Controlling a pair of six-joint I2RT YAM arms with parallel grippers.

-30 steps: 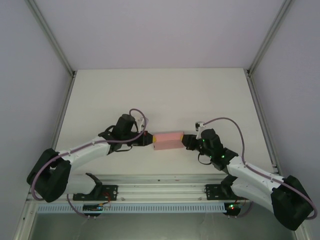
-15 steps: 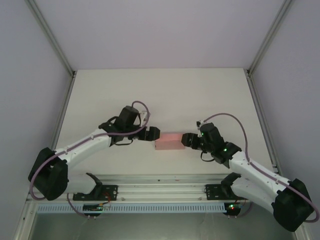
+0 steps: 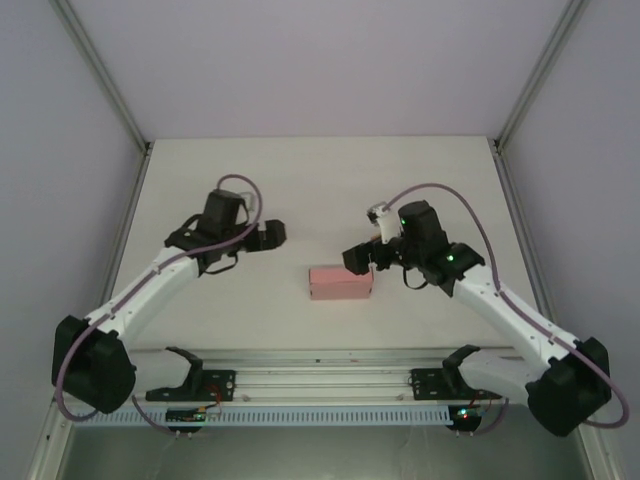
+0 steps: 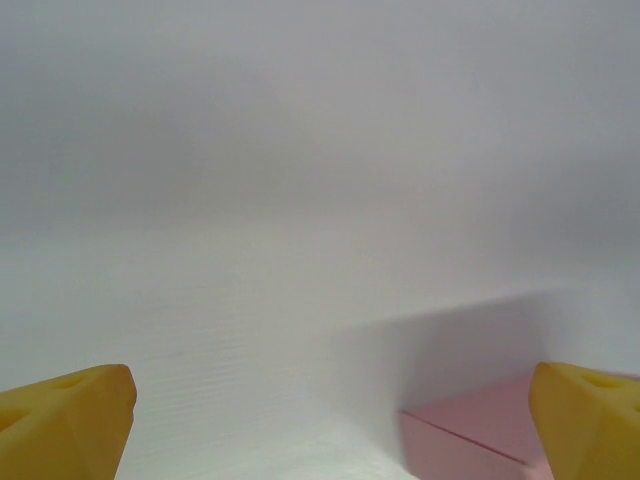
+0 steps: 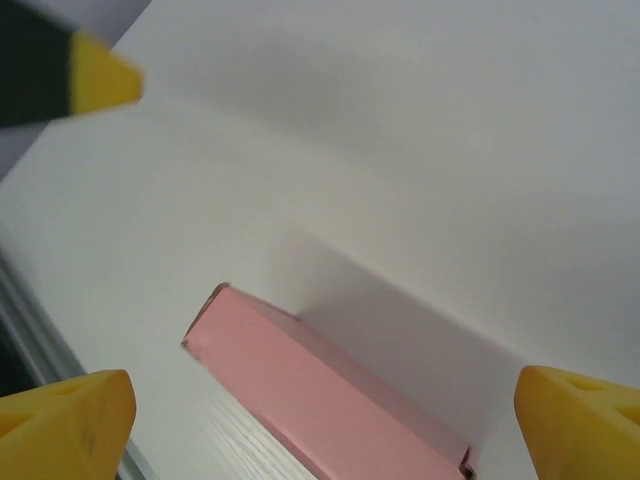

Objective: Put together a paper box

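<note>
The paper box (image 3: 340,283) is a closed, pale pink rectangular box lying flat on the white table (image 3: 330,190), with neither gripper touching it. My left gripper (image 3: 272,234) hovers up and to the left of it, open, and its yellow fingertips (image 4: 62,420) stand wide apart. One corner of the paper box (image 4: 485,432) lies low on the right in the left wrist view. My right gripper (image 3: 357,260) is open just above the box's right end. The paper box (image 5: 300,390) lies below and between its spread fingertips (image 5: 62,425).
An aluminium rail (image 3: 320,372) runs along the table's near edge behind both arm bases. Pale enclosure walls and slanted frame posts (image 3: 112,95) bound the table on the left, right and back. A yellow fingertip of the left gripper (image 5: 100,80) is at the top left of the right wrist view.
Both grippers have let go of the box's ends and drawn back, the left up and leftward, the right up and slightly back. The box has settled on the table.
</note>
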